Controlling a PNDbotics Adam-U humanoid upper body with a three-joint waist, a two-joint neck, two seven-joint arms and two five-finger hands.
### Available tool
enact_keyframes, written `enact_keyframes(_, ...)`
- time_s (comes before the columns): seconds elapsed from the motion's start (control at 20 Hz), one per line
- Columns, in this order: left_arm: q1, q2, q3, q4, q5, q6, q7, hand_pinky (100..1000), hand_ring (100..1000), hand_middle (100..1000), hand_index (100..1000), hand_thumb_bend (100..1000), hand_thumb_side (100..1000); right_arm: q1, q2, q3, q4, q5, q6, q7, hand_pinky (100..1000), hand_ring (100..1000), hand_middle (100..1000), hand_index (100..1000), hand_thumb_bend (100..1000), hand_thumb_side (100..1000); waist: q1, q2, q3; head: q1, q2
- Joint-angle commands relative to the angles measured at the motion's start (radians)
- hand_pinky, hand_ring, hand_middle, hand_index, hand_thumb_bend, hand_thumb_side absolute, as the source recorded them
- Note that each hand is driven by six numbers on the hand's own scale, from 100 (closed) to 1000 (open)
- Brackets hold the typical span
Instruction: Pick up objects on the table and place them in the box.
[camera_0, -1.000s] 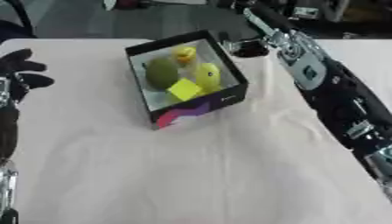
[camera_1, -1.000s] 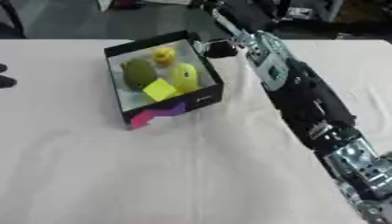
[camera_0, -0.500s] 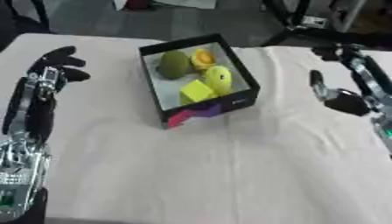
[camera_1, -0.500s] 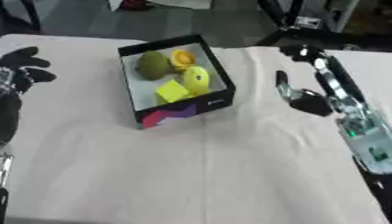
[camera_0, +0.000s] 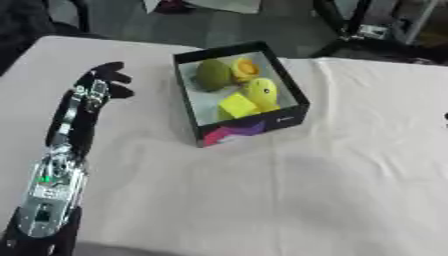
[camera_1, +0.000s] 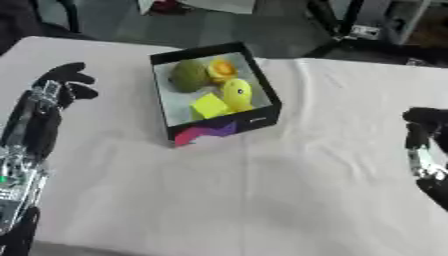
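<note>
With no loose items showing on the cloth-draped counter (camera_0: 289, 200), both arms are best resting clear. The left hand (camera_0: 103, 82) is hovering, fingers relaxed; the right hand (camera_1: 423, 122) is too dark to tell. The black cardboard box (camera_0: 289, 112) is holding rounded green, yellow and orange pieces plus a yellow cube

text: none readable | box (camera_0: 254, 125) front: pink-purple print, no letters legible
</note>
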Motion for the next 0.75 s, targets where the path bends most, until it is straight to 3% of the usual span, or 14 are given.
enact_keyframes(0.05, -0.005, 0.021, 0.008, -0.004, -0.016, -0.002, 0.009, 706, 587, 617, 816, 100, 894, 0.021, 0.056, -0.036, -0.012, 0.03, 0.024, -0.023, 769, 769, 660, 731, 100, 504, -0.001, -0.022, -0.005, 0.006, -0.002)
enact_keyframes(0.75, -0.003, 0.019, -0.01, 0.005, -0.014, -0.004, -0.004, 705, 586, 614, 807, 100, 901, 0.011, 0.098, -0.052, 0.009, 0.069, 0.07, -0.102, 760, 757, 642, 721, 100, 494, -0.001, -0.016, -0.007, -0.039, -0.002)
